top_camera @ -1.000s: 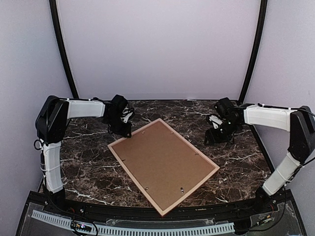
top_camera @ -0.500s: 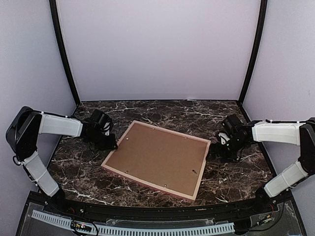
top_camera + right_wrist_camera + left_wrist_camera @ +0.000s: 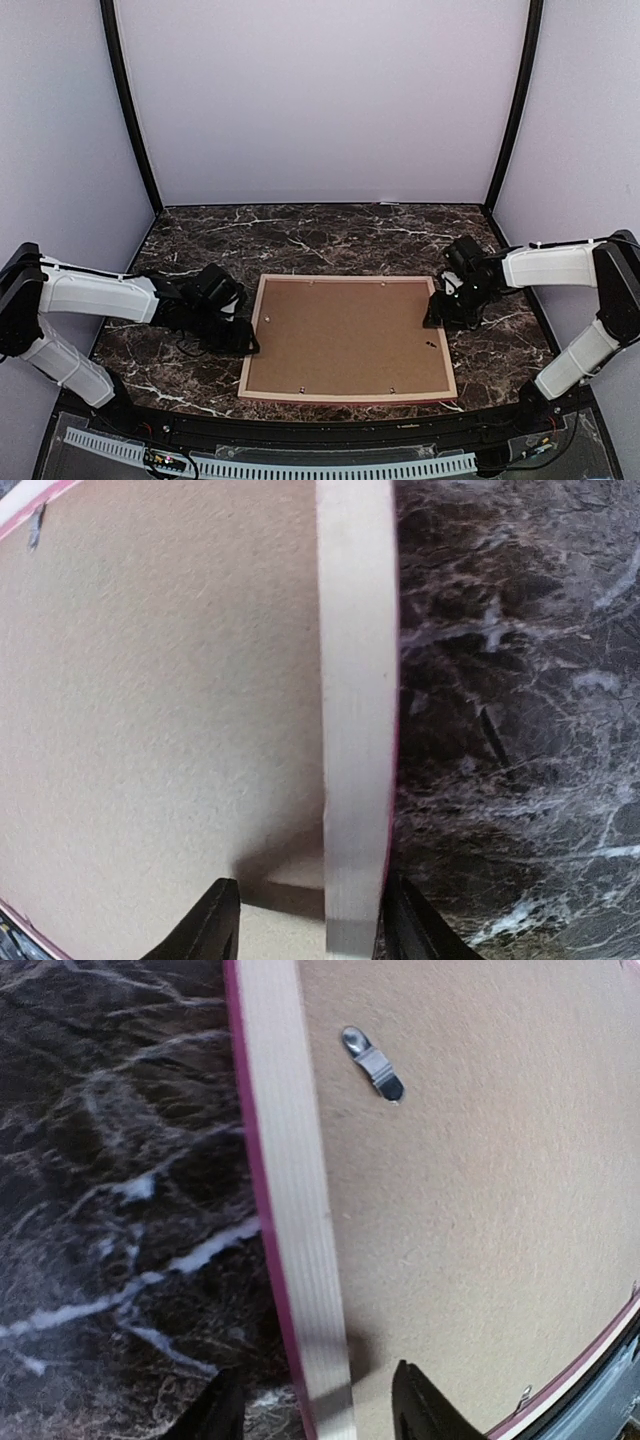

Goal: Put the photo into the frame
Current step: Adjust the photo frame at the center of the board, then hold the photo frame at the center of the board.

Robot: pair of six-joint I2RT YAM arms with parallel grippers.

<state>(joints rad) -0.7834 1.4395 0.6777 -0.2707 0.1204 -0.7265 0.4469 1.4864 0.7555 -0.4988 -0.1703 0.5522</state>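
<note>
Fingers apart, the left gripper (image 3: 318, 1410) straddles one side rail of the frame (image 3: 346, 394). The right gripper (image 3: 312, 920) brackets the opposite rail the same way, and neither is squeezing. The frame lies face down on the table (image 3: 330, 235), with the backing board (image 3: 345, 335) seated under its clips (image 3: 373, 1062). The photo is nowhere in sight. Whether it sits beneath the board cannot be told, but little looks left to do.

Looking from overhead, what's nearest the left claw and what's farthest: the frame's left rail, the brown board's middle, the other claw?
1. The frame's left rail, straddled by the left gripper.
2. The brown board, its middle, inside the frame.
3. The right gripper, at the opposite rail.
</note>
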